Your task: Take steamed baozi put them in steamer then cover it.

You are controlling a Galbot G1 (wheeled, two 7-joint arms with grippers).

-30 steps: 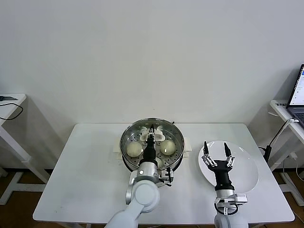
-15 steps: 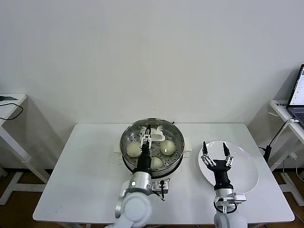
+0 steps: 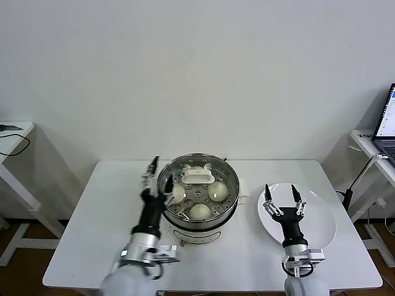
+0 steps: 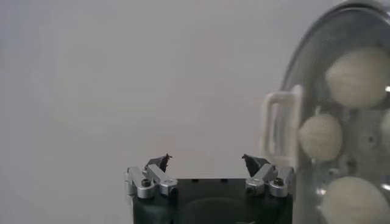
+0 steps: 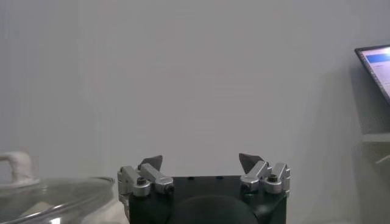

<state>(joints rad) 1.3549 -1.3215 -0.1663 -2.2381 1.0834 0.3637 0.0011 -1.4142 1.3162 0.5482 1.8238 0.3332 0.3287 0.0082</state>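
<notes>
The steamer (image 3: 197, 217) stands at the table's middle with the glass cover (image 3: 229, 179) resting on it, its cream handle (image 3: 199, 176) at the centre. Three baozi show through the glass (image 3: 177, 193) (image 3: 217, 190) (image 3: 199, 211); a fourth is hidden. My left gripper (image 3: 160, 172) is open and empty, just left of the steamer's rim. In the left wrist view the left gripper (image 4: 207, 159) is open beside the cover's handle (image 4: 281, 125) and a baozi (image 4: 321, 137). My right gripper (image 3: 282, 196) is open and empty over the white plate (image 3: 321, 228); the right wrist view (image 5: 200, 159) shows it open too.
The white table (image 3: 105, 234) has bare room left of the steamer and along the front. A laptop (image 3: 387, 120) sits on a side table at the far right, another side table (image 3: 15, 132) at the far left. The cover's edge (image 5: 55, 189) shows in the right wrist view.
My left gripper was over the steamer at the cover's handle; it has let go and drawn back to the left of the steamer. The cover stays on. The right arm has barely moved.
</notes>
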